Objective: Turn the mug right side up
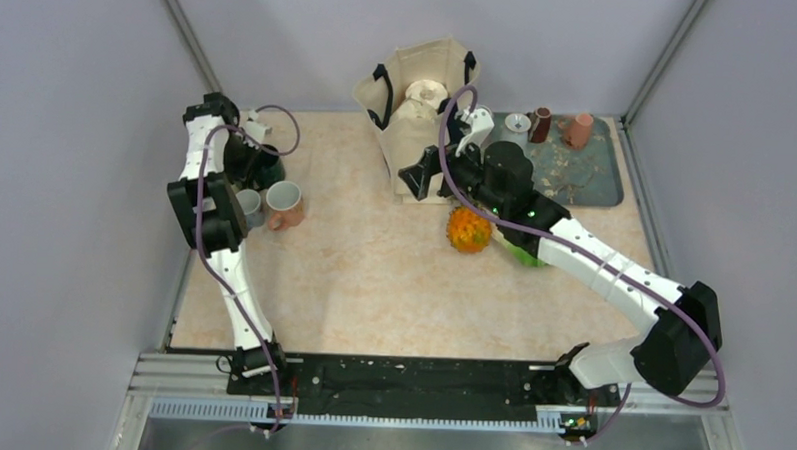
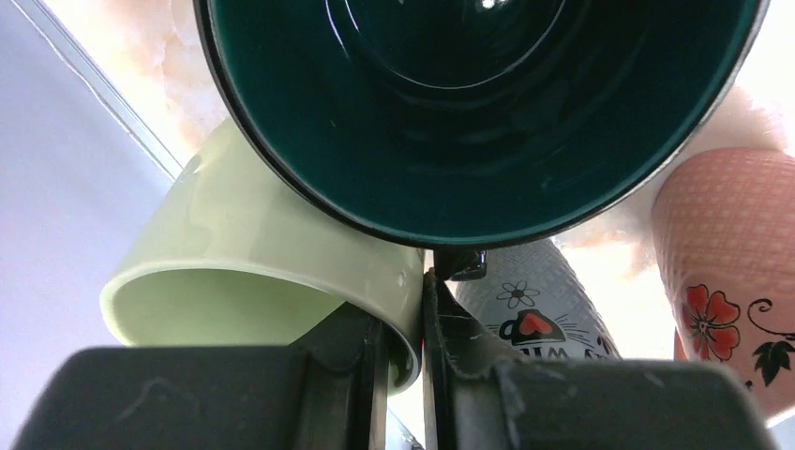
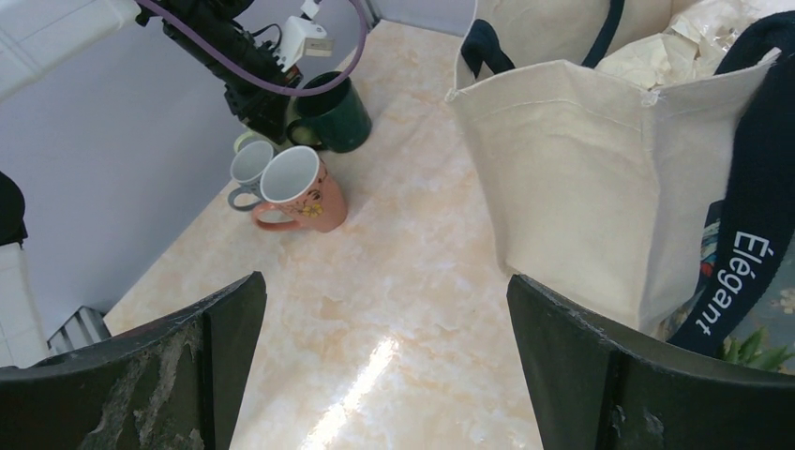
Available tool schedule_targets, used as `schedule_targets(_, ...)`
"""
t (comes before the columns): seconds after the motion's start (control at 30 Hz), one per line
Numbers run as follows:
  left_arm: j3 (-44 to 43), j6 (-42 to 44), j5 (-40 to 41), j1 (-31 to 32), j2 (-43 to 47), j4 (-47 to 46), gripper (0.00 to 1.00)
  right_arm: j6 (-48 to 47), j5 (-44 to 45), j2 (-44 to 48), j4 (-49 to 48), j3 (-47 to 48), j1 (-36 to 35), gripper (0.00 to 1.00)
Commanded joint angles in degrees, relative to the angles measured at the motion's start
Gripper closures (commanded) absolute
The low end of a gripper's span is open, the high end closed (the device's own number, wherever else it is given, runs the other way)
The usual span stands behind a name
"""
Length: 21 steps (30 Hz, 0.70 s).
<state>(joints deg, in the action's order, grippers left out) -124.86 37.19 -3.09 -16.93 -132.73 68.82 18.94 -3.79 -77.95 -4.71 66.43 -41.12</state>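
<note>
Left wrist, left gripper (image 2: 427,314): jaws nearly together, seemingly pinching the rim to turn the mug.
Pale green ceramic mug (image 2: 253,244): wall between both fingers.
Glossy dark green ceramic mug (image 2: 469,112): just beyond the jaws, mouth facing the camera.
Right gripper (image 3: 384,366): spread, idle.
</note>
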Motion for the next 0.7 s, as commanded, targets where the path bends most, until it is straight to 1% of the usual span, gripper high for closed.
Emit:
schedule_targets(0.0,-0.93,-0.17,1.85,-0.6,0.41,-2.41,1.0,-2.56,2.66,3.65,-0.27,1.94,-0.47,0.01)
schedule_targets(0.03,-0.79,-0.15,1.6,-0.57,0.23,-2.43,0.98,-2.79,3.07,3.87,-0.22,1.79,-0.45,0.01)
schedule_targets(0.13,-0.48,-0.47,1.02,-0.56,0.29,-2.52,0.77,-2.91,3.5,4.33,-0.56,1.37,-0.46,0.01)
schedule_targets(0.17,-0.48,-0.64,0.93,-0.56,0.57,-2.58,0.71,-3.07,3.53,4.34,-0.45,1.37,-0.48,0.01)
schedule_targets(0.23,-0.36,-0.81,0.75,-0.56,1.58,-2.76,0.64,-3.19,6.02,4.24,0.53,1.73,-0.45,0.01)
schedule_targets(0.33,0.04,-1.15,-0.04,-0.57,4.02,-3.48,0.59,-3.78,12.27,3.49,3.34,2.71,-0.5,0.01)
schedule_targets(0.43,0.52,-1.69,-1.27,-0.56,7.39,-3.97,0.54,-5.06,23.56,2.47,6.18,3.43,-0.32,0.01)
schedule_targets(0.5,0.98,-2.27,-1.61,-0.56,9.72,-4.51,0.52,-5.94,28.91,1.5,7.29,3.61,0.76,0.01)
schedule_targets(0.57,1.62,-2.78,-2.12,-0.56,12.31,-5.1,0.5,-4.93,30.41,0.13,7.86,3.49,3.91,0.01)
schedule_targets(0.67,3.04,-3.97,-3.37,-0.56,16.16,-5.96,0.46,0.66,27.22,-2.07,7.16,2.73,11.61,0.04)
